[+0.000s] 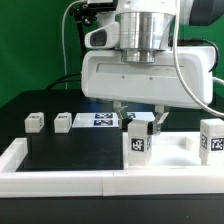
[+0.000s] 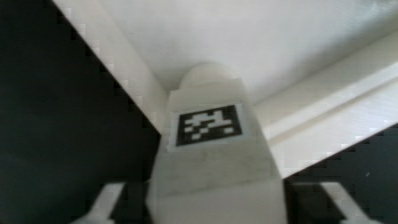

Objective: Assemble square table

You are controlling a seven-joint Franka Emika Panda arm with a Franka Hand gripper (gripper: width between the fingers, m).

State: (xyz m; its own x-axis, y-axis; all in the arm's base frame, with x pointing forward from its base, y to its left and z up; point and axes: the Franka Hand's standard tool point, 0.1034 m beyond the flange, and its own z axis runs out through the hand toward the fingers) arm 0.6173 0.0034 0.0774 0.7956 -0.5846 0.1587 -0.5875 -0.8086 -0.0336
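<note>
- The gripper (image 1: 140, 116) hung over the near leg (image 1: 138, 142), its jaws parted and straddling it. In the wrist view each finger's dark pad sat right against the leg (image 2: 215, 150), with no clear gap.
- That leg stood upright on the white tabletop (image 1: 178, 152), tag facing the exterior camera. Whether it was already screwed home could not be told.
- The tabletop lay flat on the black table (image 1: 60, 150), tucked into the corner of the white rail (image 1: 100, 182) toward the exterior view's right. Its raised rim ran as pale ridges behind the leg in the wrist view (image 2: 311, 60).
- A second leg (image 1: 212, 140) stood upright near the exterior view's right edge, and two more legs (image 1: 36, 122) (image 1: 63, 121) sat loose on the table toward the left, beside the marker board (image 1: 100, 120).
- The leg looked like hard, light plastic: stiff, unlikely to deform, probably smooth and so apt to slip or twist under a loose pinch.
- The best hold seemed to be across its two flat sides, at mid-height or above, centred so it would not tip.
- The tabletop looked rigid and broad, too wide to pinch across. It would likely be handled by its rim or pushed, and the rail could brace it against sliding.
</note>
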